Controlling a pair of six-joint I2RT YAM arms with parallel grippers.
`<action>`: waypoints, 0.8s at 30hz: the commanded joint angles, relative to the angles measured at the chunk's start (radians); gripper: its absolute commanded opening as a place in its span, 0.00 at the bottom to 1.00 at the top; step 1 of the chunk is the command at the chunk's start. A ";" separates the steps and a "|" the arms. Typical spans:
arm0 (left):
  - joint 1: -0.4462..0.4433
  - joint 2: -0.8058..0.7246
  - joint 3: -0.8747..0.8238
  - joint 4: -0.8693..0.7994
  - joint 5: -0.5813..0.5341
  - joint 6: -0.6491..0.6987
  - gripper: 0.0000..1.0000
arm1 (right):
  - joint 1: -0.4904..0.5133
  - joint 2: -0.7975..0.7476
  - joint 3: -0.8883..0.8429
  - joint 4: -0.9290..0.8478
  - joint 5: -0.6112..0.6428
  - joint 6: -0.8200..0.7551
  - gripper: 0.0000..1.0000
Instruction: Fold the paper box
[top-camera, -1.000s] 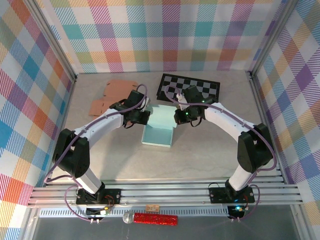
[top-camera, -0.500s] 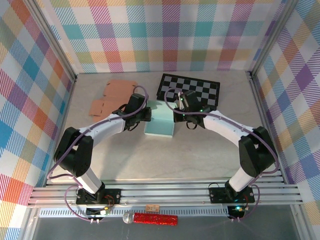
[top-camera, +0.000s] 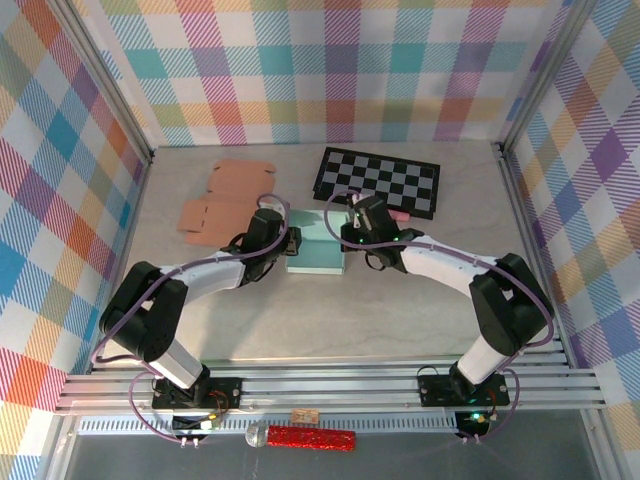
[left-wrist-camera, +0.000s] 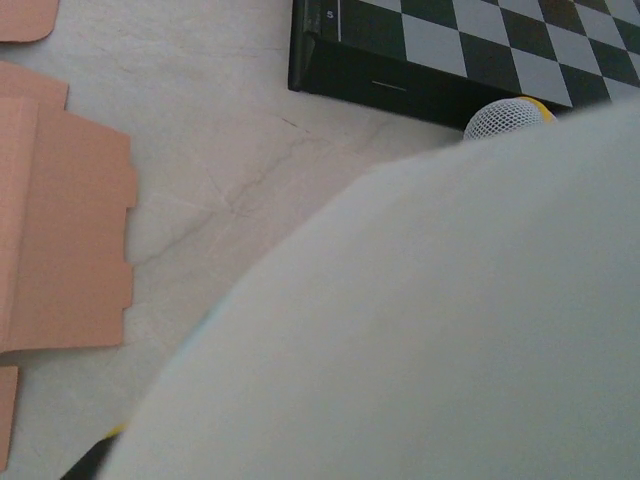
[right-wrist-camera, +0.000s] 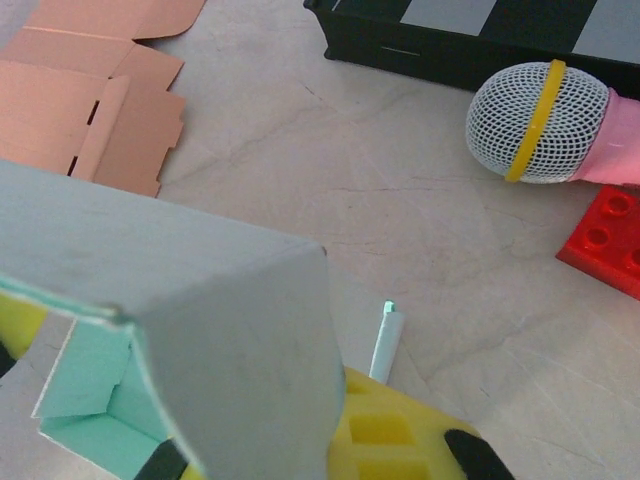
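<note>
The paper box (top-camera: 318, 247) is pale teal and lies mid-table, just in front of the checkerboard. My left gripper (top-camera: 284, 245) is against its left edge. A blurred pale box panel (left-wrist-camera: 430, 320) hides that gripper's jaws in the left wrist view. My right gripper (top-camera: 352, 236) is at the box's right rear corner, shut on a thin box wall. In the right wrist view a box panel (right-wrist-camera: 200, 330) stands right before the yellow finger pad (right-wrist-camera: 400, 430), and a narrow flap edge (right-wrist-camera: 386, 340) sticks out beyond it. The box's teal inside (right-wrist-camera: 90, 395) shows at lower left.
A flat brown cardboard blank (top-camera: 225, 195) lies at the back left. The checkerboard (top-camera: 378, 180) sits at the back centre. Beside its near edge are a microphone (right-wrist-camera: 535, 125) with a mesh head and yellow band, and a red brick (right-wrist-camera: 610, 235). Plaid walls enclose the table.
The box has moved away from the arms toward the checkerboard and looks shorter from above. Both grippers went with it and now sit lower at its sides.
</note>
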 joint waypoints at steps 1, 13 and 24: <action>-0.023 -0.028 -0.023 0.097 0.070 -0.025 0.24 | 0.055 -0.018 -0.020 0.052 -0.016 0.017 0.03; -0.028 -0.039 -0.095 0.092 0.069 -0.010 0.24 | 0.109 -0.047 -0.039 -0.087 0.027 0.015 0.23; -0.030 -0.042 -0.096 0.038 0.028 0.020 0.20 | 0.109 -0.160 0.071 -0.410 -0.154 0.090 0.65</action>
